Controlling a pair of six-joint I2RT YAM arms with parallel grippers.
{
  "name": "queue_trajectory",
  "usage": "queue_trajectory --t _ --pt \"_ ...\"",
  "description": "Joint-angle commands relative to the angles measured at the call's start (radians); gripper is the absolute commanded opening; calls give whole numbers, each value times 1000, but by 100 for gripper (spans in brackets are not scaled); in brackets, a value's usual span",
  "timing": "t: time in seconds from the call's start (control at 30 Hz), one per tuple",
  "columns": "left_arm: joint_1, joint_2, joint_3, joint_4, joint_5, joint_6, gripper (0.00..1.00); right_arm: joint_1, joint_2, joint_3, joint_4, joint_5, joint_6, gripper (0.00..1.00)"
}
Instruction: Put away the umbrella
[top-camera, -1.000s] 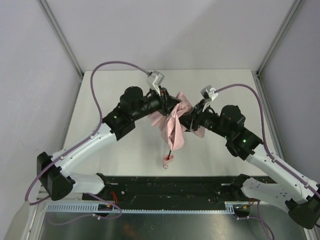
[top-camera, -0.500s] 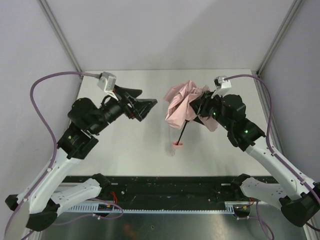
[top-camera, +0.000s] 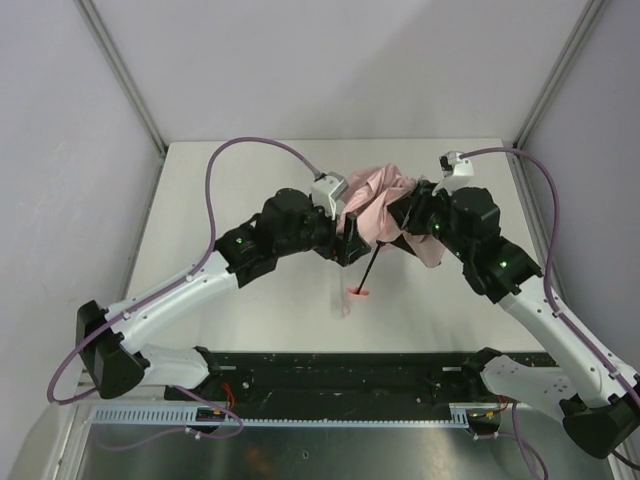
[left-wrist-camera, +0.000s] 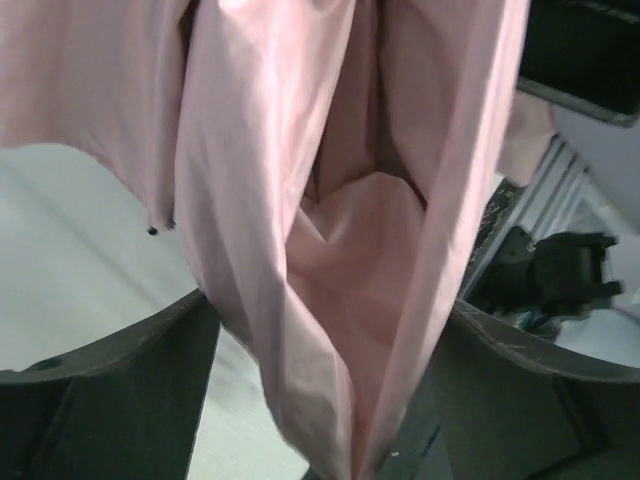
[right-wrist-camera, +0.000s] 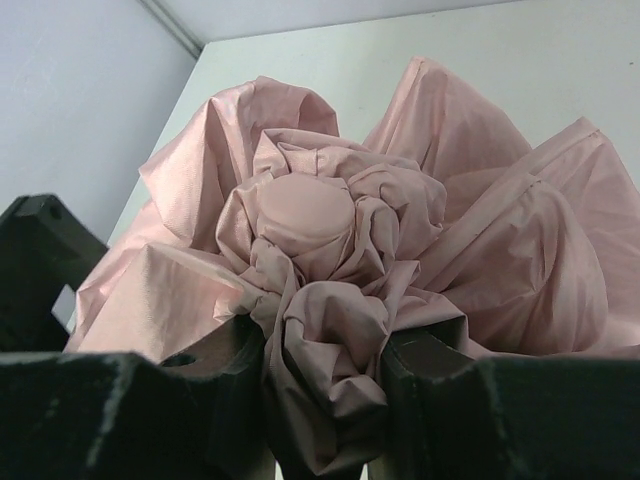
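Centre frame, the left pincer (top-camera: 348, 243) stands released, jaws straddling the hanging folds of the umbrella (top-camera: 372, 200), which is held above the table (top-camera: 250, 170). Right of it, the right pincer (top-camera: 405, 215) is clenched on the bunched canopy top. The step looks like gathering the folds; next, the left should close round the cloth.

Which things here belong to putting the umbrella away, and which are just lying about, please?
For the job: umbrella, its bunched top pinched by the right gripper; left gripper, open around the hanging fabric.
Just there: table; purple cables.
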Motion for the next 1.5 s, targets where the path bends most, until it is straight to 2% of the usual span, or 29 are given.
queue_trajectory --t 0.0,0.13,0.2,0.23,0.3,0.37,0.47,0.63,0.73,0.9,1.0,1.07,1.2,1.33,1.4,1.47 --pt "2 -19 73 -10 -40 77 68 -10 -52 63 -5 -131 -69 0" --pt "30 -78 71 -38 -30 170 31 -77 -56 63 -94 -326 -199 0" --pt "56 -103 59 -60 27 213 12 -147 -59 63 -122 -497 -250 0" --pt "70 -113 50 -70 67 234 6 -191 -61 63 -129 -597 -272 0" --pt "98 -136 30 -92 128 270 2 -298 -64 60 -136 -818 -317 0" --pt "121 -163 11 -111 175 300 0 -350 -70 58 -131 -971 -338 0" --pt "138 -199 -13 -132 198 342 0 -360 -75 54 -88 -1141 -337 0" --pt "144 -212 -34 -140 155 342 0 -351 -95 34 78 -1317 -232 0" --pt "144 -186 -14 -139 166 323 0 -278 -97 29 133 -1377 -197 0" --pt "144 -119 44 -133 336 312 0 -112 -75 28 157 -1421 -210 0" --pt "144 -108 44 -124 383 319 0 -37 -61 28 188 -1443 -207 0" --pt "144 -115 30 -121 351 315 0 -20 -59 28 206 -1449 -203 0" --pt "147 -163 -20 -121 172 282 0 -54 -47 29 201 -1471 -211 0" --pt "152 -212 -56 -121 89 253 0 -58 -15 29 249 -1477 -184 0" --pt "152 -232 -64 -121 40 229 9 -69 4 28 294 -1442 -150 0" --pt "155 -261 -79 -121 -45 208 25 -95 18 29 329 -1395 -121 0"
